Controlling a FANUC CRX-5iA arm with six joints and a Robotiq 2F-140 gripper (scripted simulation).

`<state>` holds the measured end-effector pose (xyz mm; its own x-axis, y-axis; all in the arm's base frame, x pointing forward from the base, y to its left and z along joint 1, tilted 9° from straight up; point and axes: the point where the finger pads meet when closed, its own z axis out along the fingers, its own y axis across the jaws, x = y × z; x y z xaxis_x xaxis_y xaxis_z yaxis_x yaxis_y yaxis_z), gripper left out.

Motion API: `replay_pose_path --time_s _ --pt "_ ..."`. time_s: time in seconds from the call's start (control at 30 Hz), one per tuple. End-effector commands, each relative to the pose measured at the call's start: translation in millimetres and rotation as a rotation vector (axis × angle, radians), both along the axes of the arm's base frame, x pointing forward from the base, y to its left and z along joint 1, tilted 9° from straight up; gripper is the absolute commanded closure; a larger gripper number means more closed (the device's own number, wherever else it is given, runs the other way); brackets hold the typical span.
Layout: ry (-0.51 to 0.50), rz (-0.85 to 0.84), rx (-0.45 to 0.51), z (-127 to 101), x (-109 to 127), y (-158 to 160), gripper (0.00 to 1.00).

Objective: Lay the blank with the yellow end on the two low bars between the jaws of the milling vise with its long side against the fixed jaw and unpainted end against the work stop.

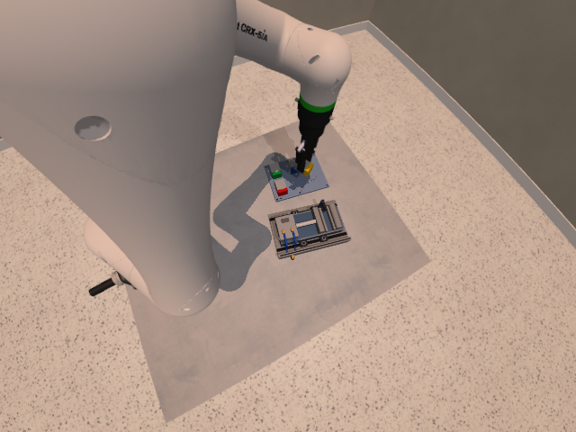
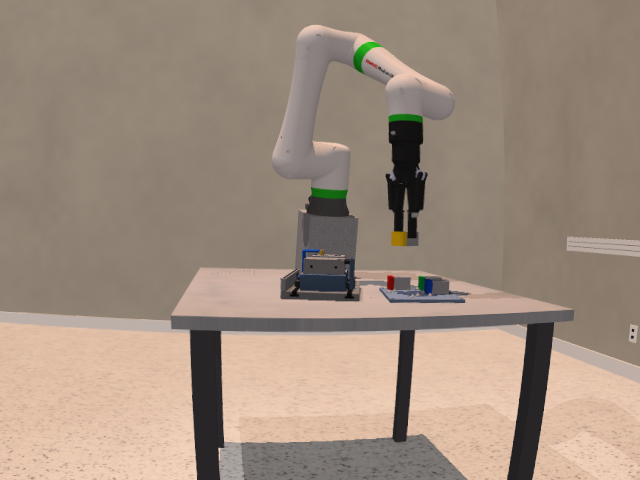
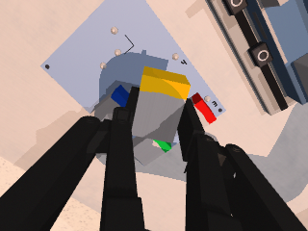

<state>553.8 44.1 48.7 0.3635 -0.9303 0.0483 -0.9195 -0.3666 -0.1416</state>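
My gripper (image 1: 302, 167) (image 2: 405, 236) (image 3: 158, 105) is shut on the blank with the yellow end (image 1: 308, 169) (image 2: 399, 238) (image 3: 165, 83). It holds the blank by its grey long sides, level and high in the air above the blue-grey plate (image 1: 319, 184) (image 2: 397, 298) (image 3: 79, 60). On the plate lie the red-ended blank (image 1: 282, 190) (image 2: 391, 282) (image 3: 204, 108), the green-ended blank (image 1: 277, 175) (image 2: 421, 282) (image 3: 164, 145) and the blue-ended blank (image 1: 293, 170) (image 2: 428, 285) (image 3: 120, 94). The milling vise (image 1: 307, 228) (image 2: 323, 276) (image 3: 269, 58) stands beside the plate with nothing between its jaws.
The vise's blue hoses (image 1: 285, 239) are on the end away from the fixed jaw (image 1: 334, 214). Small pins (image 3: 115, 31) stick up from the plate. The arm's grey pedestal (image 2: 326, 235) stands behind the vise.
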Motion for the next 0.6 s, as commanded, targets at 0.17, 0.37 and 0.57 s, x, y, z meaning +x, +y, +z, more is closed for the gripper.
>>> replay_pose_path --time_s 0.17,0.37,0.57 --pt "-0.002 -0.118 0.017 1.0 0.6 0.1 0.9" --pt "-0.002 -0.209 0.03 1.0 0.6 0.1 0.9" --pt "-0.001 -0.245 0.037 1.0 0.6 0.0 0.9"
